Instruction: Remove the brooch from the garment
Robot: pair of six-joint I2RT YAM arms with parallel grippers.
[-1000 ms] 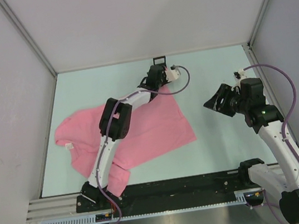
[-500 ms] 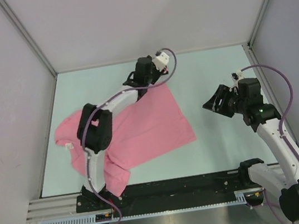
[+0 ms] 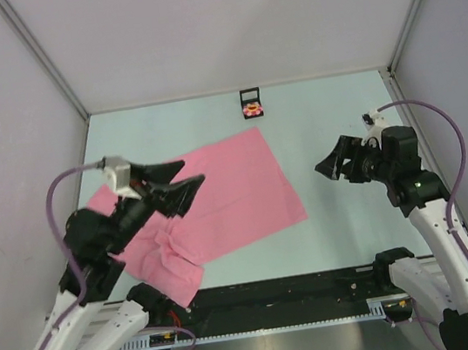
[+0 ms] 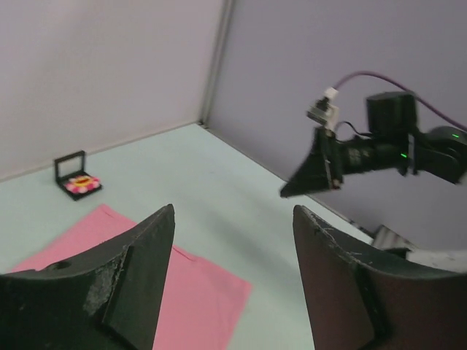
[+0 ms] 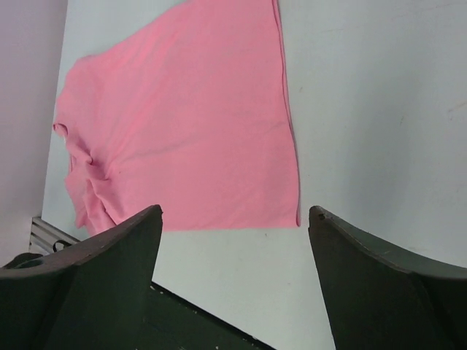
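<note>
Hovering, left fingers [image 4: 135, 273] and right fingers [image 5: 102, 270] gape empty; the brooch [image 3: 252, 111] sits in a black box [image 3: 249, 93]

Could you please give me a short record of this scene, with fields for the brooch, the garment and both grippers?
brooch: in the small black box at the table's far edge, off the garment
garment: pink, spread flat, rumpled at its near left end
left gripper: jaws apart, empty, above the garment
right gripper: jaws apart, empty, right of the garment
task state: brooch appears removed
</note>
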